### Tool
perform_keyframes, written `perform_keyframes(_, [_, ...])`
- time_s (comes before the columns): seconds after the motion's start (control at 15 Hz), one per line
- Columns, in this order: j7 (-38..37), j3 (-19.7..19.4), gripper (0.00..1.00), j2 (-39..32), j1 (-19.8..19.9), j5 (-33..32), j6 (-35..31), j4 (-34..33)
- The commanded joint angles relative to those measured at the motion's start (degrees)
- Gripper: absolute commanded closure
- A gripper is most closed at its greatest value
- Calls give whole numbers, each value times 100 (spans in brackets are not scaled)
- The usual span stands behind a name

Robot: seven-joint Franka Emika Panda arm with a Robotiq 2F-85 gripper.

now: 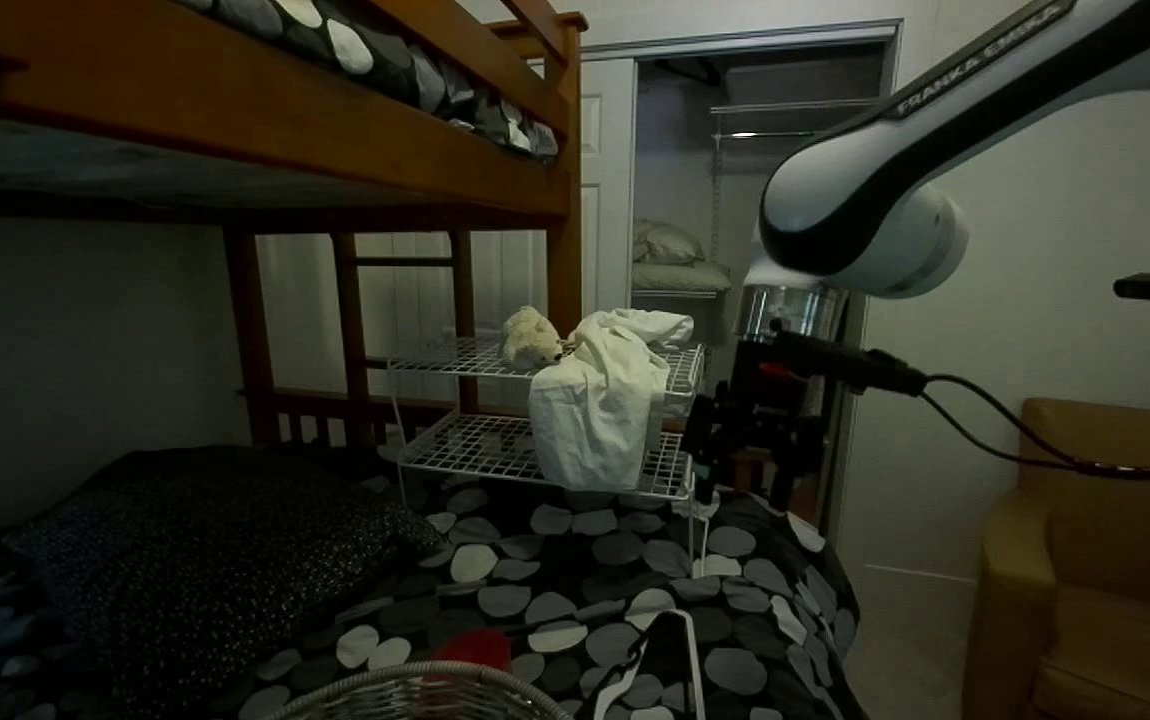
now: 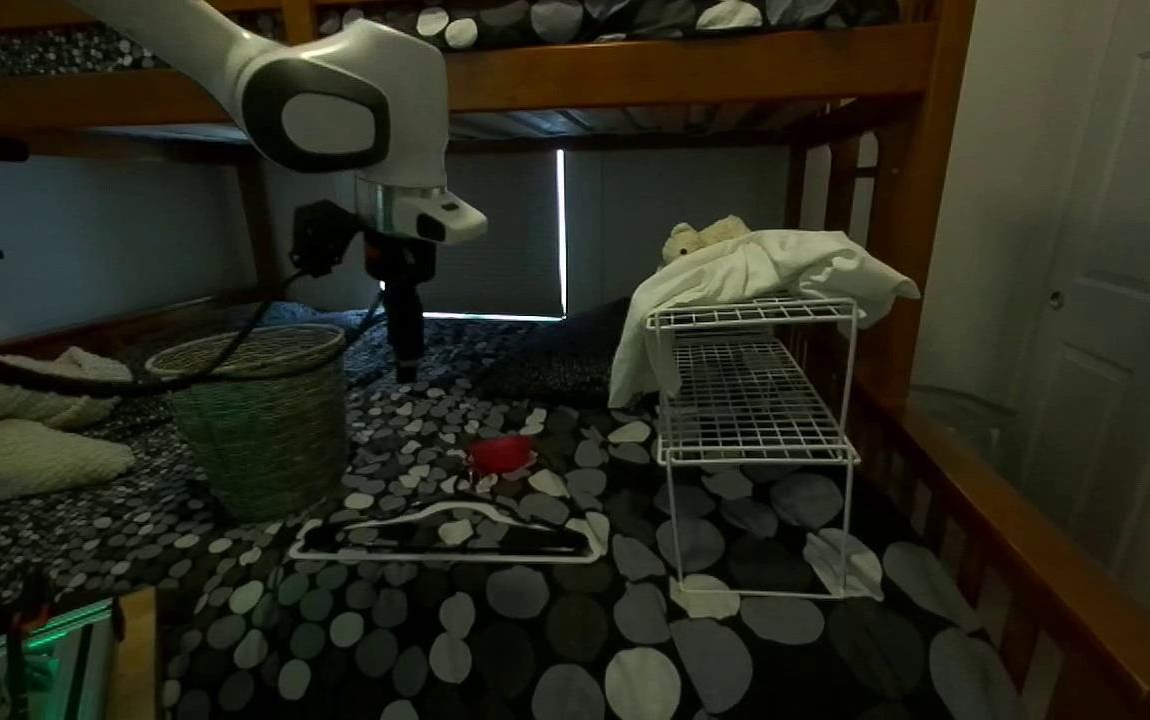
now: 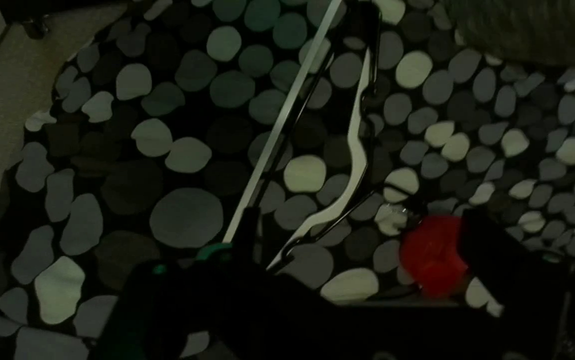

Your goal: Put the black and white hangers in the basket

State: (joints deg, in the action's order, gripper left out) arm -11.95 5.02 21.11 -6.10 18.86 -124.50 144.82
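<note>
The white hanger (image 2: 455,558) lies flat on the dotted bedspread, with the black hanger (image 2: 553,543) close against it. In the wrist view the white hanger (image 3: 275,134) runs up from my left finger, and the black hanger (image 3: 375,65) overlaps its far side. The basket (image 2: 260,440) is a round, tall wicker one standing on the bed; its rim (image 1: 425,672) shows in an exterior view. My gripper (image 3: 362,220) points down above the bed, open and empty, fingers wide apart. In an exterior view the gripper (image 2: 406,370) hangs right of the basket, above the bedspread.
A red object (image 2: 501,455) lies beyond the hangers. A white two-tier wire rack (image 2: 760,455) stands on the bed, holding a white cloth (image 1: 600,410) and a teddy bear (image 1: 530,340). The upper bunk (image 1: 415,140) overhangs the bed. A cable hangs from the arm.
</note>
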Motion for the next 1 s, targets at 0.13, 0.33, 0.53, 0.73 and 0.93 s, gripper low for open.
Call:
perform_keyframes(0.13, [-1319, 197, 0, -2155, 178, 26, -2317, -287])
perform_keyframes(0.33, [-2561, 195, 0, -3321, -11, -293, -2934, -766])
perform_keyframes(0.53, [-2570, 106, 0, -3320, -136, -153, -2839, -718])
perform_keyframes(0.73, [-2891, 78, 0, -4028, -254, -129, -2835, -1186])
perform_keyframes(0.93, [-3193, -28, 0, -4516, -405, -171, -3227, -1525])
